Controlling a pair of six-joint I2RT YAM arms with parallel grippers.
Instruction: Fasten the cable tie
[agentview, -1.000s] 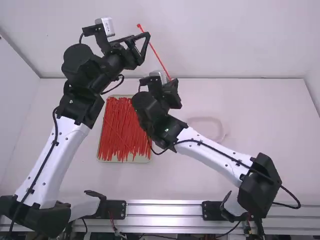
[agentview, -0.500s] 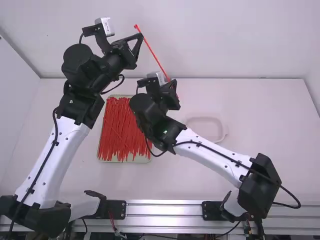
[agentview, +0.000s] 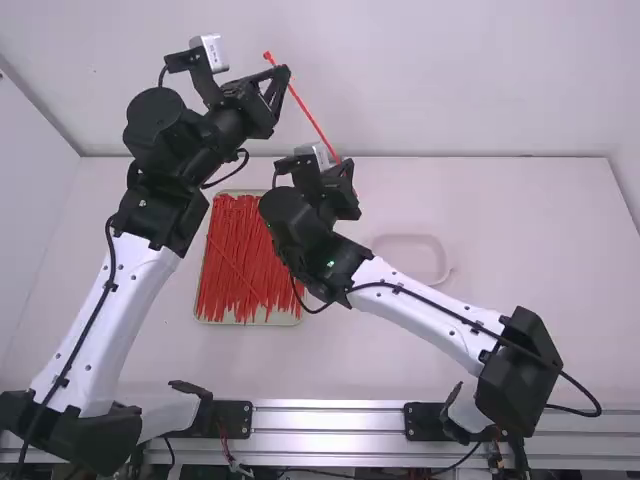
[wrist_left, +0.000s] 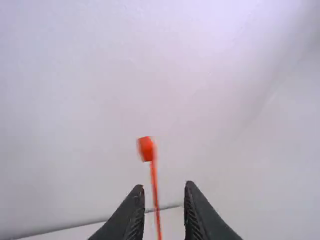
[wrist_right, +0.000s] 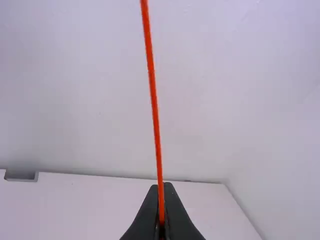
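In mid-air the right gripper (wrist_right: 161, 187) pinches a thin red plastic cable tie (wrist_right: 152, 100); the left gripper (wrist_left: 163, 187), spread, straddles it. Closing skewed could bend it

The tie (wrist_right: 152, 100) ran out of the right wrist view at one end, its other end hidden inside the right gripper (wrist_right: 161, 189); the left wrist view blurred its head.

The high camera looks forward and down from behind both arms onto the counter (agentview: 520, 220). Each wrist camera sits close behind its own fingers, the left pincer (wrist_left: 163, 187) and the right pincer (wrist_right: 161, 188), facing the wall (wrist_left: 75, 75). All three views share the cable tie (agentview: 305, 108).
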